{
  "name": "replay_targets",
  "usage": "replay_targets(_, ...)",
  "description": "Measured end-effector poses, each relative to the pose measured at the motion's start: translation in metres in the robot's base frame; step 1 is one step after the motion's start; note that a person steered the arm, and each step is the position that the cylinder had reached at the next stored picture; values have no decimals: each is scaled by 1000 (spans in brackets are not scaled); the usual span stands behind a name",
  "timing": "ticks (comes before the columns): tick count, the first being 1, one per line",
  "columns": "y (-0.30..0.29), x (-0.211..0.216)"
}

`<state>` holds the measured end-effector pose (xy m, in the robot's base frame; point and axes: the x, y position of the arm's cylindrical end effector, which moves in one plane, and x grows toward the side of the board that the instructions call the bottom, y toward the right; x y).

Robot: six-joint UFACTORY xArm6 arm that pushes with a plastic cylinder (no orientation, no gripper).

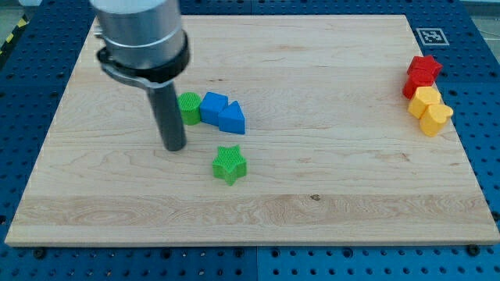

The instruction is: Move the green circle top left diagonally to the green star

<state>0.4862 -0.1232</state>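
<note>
Your green circle (pixel 189 108) sits on the wooden board (pixel 312 195) in the upper-left part of the view, partly hidden behind the rod, and it touches a blue block (pixel 212 106) on its right side. You have two green pieces in all: that circle and one green star (pixel 230 164), which lies below and to the right of the circle, apart from it. You can count two blue pieces, the squarish blue block and a blue triangle (pixel 232 119) pressed against its lower right, so circle and blues form one touching row. My tip (pixel 174 147) rests on the board just left of and a little below the circle, and left of the star with a clear gap between them; it carries no jaws, so it grips nothing and is simply a bare rod end, and you cannot tell whether the rod touches the circle. Far off at the view's right edge you see a tight cluster of four: a red star (pixel 424 69) with another red block (pixel 409 86) under it, then a yellow block (pixel 426 100) and a yellow heart (pixel 435 118) below.
</note>
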Motion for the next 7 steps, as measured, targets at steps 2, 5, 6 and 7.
replay_targets(2, -14, -31)
replay_targets(5, -14, -48)
replay_targets(6, -14, -59)
replay_targets(7, -14, -59)
